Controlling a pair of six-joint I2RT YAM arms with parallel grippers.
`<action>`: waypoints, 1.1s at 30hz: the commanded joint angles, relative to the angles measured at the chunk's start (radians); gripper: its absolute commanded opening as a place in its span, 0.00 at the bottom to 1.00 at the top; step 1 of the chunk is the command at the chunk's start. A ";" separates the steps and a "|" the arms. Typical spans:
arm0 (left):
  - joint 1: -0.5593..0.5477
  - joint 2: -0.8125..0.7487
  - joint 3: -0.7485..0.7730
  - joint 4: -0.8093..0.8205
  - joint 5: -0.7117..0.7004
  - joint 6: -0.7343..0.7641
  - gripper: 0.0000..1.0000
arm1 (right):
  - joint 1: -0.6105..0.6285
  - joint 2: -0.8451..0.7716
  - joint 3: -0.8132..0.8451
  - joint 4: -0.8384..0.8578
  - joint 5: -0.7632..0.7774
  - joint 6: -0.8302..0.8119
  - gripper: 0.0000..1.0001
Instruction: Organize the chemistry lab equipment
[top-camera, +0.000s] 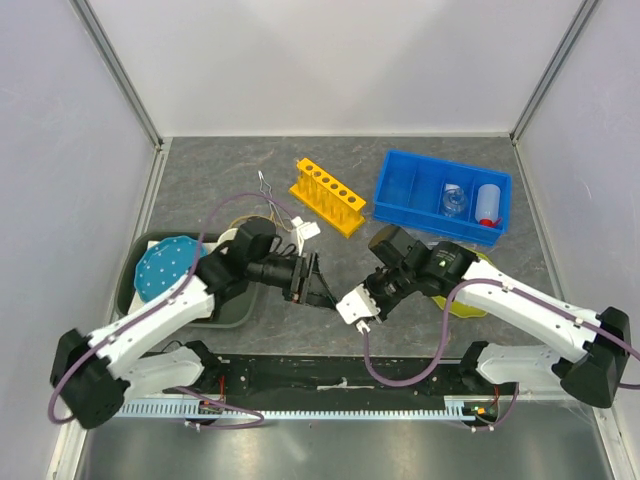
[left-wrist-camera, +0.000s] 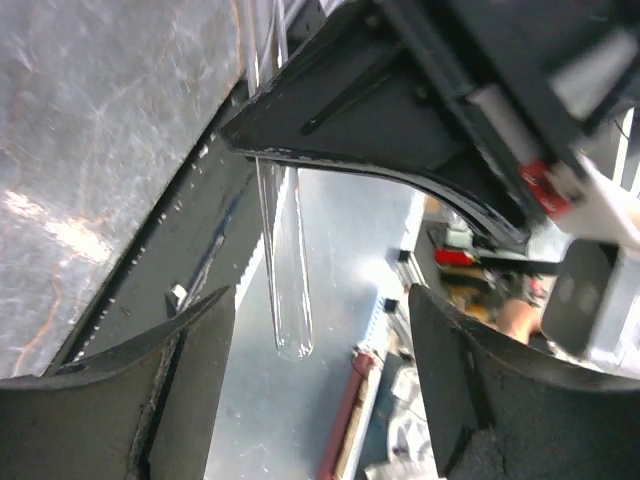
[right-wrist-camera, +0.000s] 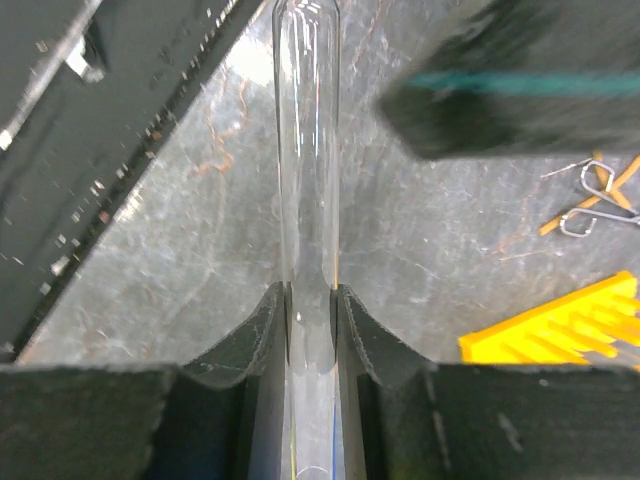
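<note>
At the far left of the grey mottled table (top-camera: 200, 170), a blue dotted plate (top-camera: 163, 265) lies in a dark green tray (top-camera: 232, 310). Behind the left arm, metal scissor-like tongs (top-camera: 266, 188) lie on the table. Near mid-table the left gripper (left-wrist-camera: 320, 370) has its jaws spread wide. A thin clear glass tube (right-wrist-camera: 307, 180) passes between its fingers (left-wrist-camera: 185, 385), and the left wrist view shows open space on both sides of it. Just right of that, the right gripper (right-wrist-camera: 310, 320) has its pads pressed together on the same tube. It pinches the tube low on its length and holds it off the table, in the gap between the two arms. Behind the grippers a yellow holed rack (top-camera: 328, 196) sits at a slant on the table, well apart from the tube. Further right is a blue plastic bin with dividers (top-camera: 445, 165). One compartment holds a tiny clear glass flask (top-camera: 455, 200), and the next one to the right holds a small white squeeze bottle with a red nozzle (top-camera: 488, 203). A yellow-green plate (top-camera: 470, 302) shows partly beneath the right arm.
</note>
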 joint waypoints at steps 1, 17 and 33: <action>0.009 -0.189 0.032 -0.039 -0.216 0.038 0.77 | -0.042 -0.069 -0.045 0.080 -0.144 0.223 0.15; -0.030 -0.380 -0.373 0.766 -0.636 -0.172 0.84 | -0.346 0.001 -0.174 0.499 -0.563 0.855 0.16; -0.149 -0.181 -0.255 0.708 -0.862 -0.083 0.54 | -0.386 0.086 -0.177 0.599 -0.602 0.987 0.17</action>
